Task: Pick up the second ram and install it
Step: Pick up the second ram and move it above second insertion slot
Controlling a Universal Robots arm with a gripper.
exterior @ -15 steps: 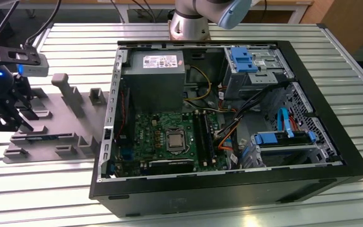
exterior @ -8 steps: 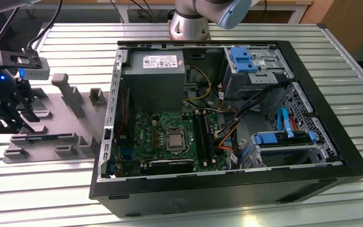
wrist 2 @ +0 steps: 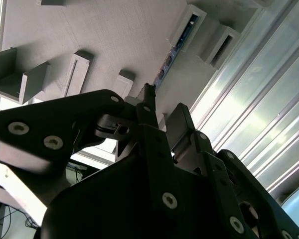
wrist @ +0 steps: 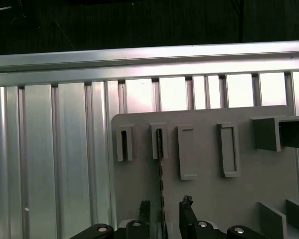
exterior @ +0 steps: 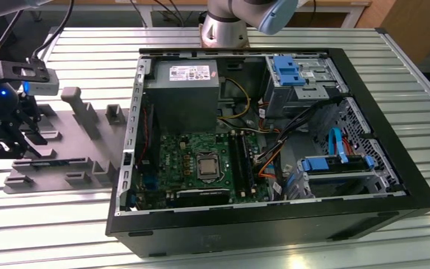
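— Where is the ram from the fingers?

— I see the ram (wrist: 161, 169) in the first wrist view, standing on edge in the grey holder (wrist: 204, 194). It shows as a thin line that runs straight into the gap of the gripper (wrist: 164, 205).

— So its long axis goes through the gap?

— Yes, I judge it lies along the gap, with one flat face toward each finger.

— Are the fingers gripping it?

— No. The fingers (wrist: 186, 206) stand narrowly apart, one on each side, with a sliver of space showing beside the board.

— And in the wider picture?

— The gripper (exterior: 2, 143) hangs over the holder at the exterior view's left. The case (exterior: 275, 224) is well apart, at centre and right.
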